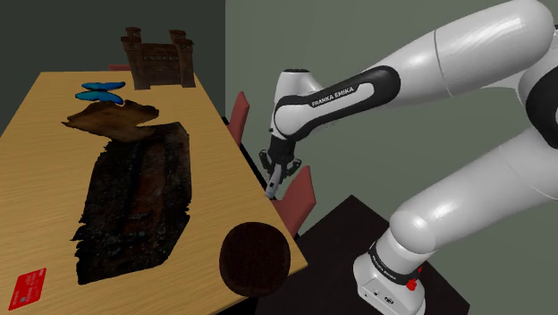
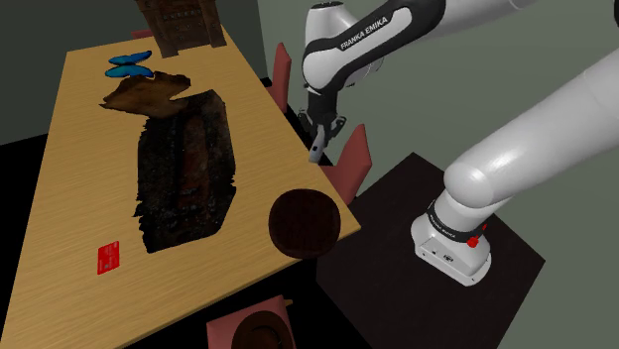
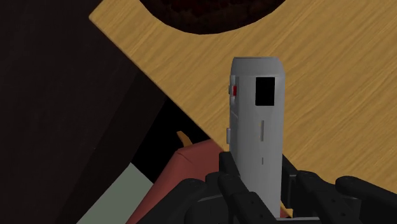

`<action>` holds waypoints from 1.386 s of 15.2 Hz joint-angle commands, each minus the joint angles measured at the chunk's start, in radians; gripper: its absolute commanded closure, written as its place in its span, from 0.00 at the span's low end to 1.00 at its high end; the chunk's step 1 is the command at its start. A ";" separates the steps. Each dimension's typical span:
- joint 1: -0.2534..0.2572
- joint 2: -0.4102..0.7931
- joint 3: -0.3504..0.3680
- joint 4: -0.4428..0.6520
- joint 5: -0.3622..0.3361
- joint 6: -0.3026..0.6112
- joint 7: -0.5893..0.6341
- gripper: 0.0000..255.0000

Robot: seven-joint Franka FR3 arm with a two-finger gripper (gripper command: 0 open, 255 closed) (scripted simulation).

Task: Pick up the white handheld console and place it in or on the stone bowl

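Note:
My gripper (image 1: 274,182) is shut on a pale grey handheld console (image 3: 256,121) with a small black screen and a red button on its side. The console sticks out lengthwise beyond the fingers (image 3: 238,191). It hangs in the air over the wooden table's edge (image 1: 234,152), above a red chair (image 1: 300,192). The console's light tip (image 2: 317,150) points towards the bowl. The bowl (image 1: 255,259) is dark brown and round and sits at the table's near corner, a short way from the gripper (image 2: 319,139). Part of the bowl's rim (image 3: 210,16) lies ahead of the console.
A long dark ragged mat (image 1: 139,201) covers the table's middle. A blue butterfly-shaped thing (image 1: 98,91) and a brown castle model (image 1: 159,58) stand at the far end. A red card (image 1: 31,288) lies near the front. Red chairs (image 2: 347,159) line the table's side; the black stand (image 2: 436,278) is beside it.

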 commanded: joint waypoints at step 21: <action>0.250 -0.208 0.251 -0.016 0.221 -0.110 0.358 1.00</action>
